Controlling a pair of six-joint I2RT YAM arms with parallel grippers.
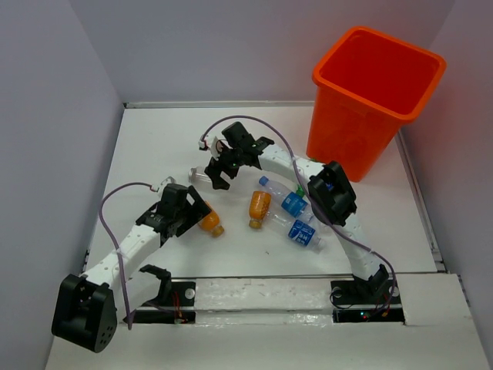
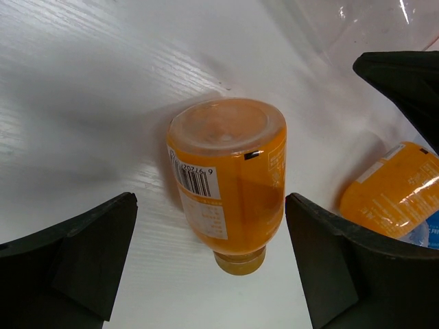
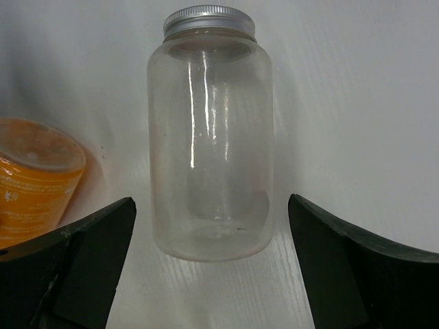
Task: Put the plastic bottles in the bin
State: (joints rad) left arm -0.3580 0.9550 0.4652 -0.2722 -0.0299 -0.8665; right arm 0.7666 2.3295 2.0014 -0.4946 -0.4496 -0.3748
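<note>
The orange bin [image 1: 348, 139] stands at the back right. My left gripper [image 1: 192, 213] is open, its jaws on either side of an orange bottle [image 1: 210, 220] lying on the table; in the left wrist view the gripper [image 2: 211, 274] straddles the bottle's [image 2: 230, 178] cap end without touching it. My right gripper [image 1: 219, 173] is open around a plain clear bottle [image 1: 198, 174]; in the right wrist view the gripper [image 3: 211, 274] flanks this silver-capped bottle [image 3: 211, 144]. A second orange bottle [image 1: 259, 208] and two blue-labelled bottles [image 1: 286, 200] [image 1: 303, 232] lie mid-table.
The table is walled in by grey panels on the left, back and right. The second orange bottle [image 2: 394, 195] lies just right of the left gripper's right finger. The right arm's forearm passes over the blue-labelled bottles. A raised white strip runs along the near edge [image 1: 262, 291].
</note>
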